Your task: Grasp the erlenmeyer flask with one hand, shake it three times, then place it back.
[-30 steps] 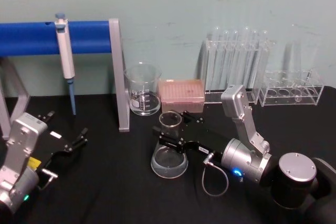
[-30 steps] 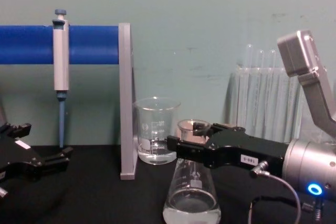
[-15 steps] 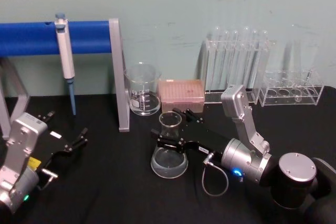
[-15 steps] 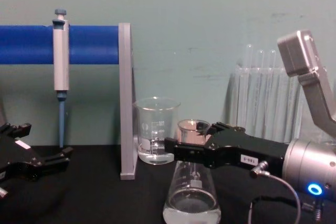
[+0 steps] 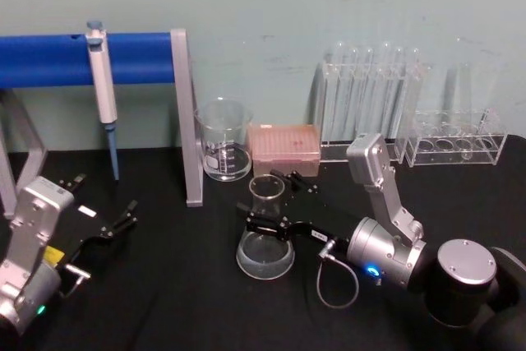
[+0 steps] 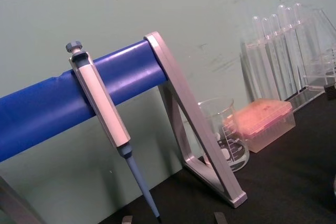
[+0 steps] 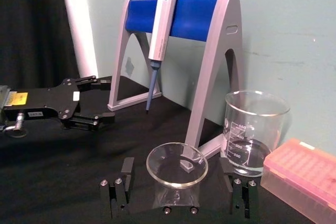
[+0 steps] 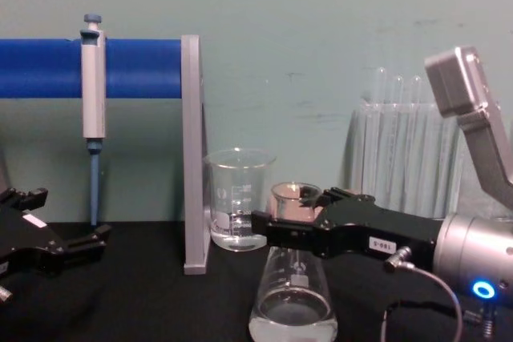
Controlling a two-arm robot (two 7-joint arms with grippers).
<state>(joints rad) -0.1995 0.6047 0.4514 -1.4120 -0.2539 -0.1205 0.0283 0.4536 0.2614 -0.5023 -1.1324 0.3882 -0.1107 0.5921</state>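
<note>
Right gripper (image 5: 269,200) jaws spread wide, one finger each side of the flask (image 5: 265,240) neck, not clamped; flask stands upright on the black table (image 5: 164,285), centre, a little liquid in its base, just near of the beaker (image 5: 223,140). Left gripper (image 5: 105,208) sits open, far left, idle

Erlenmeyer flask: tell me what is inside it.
The erlenmeyer flask holds a shallow layer of clear liquid at its base. The right gripper, fingers open, straddles its neck and covers that part in the chest view.
</note>
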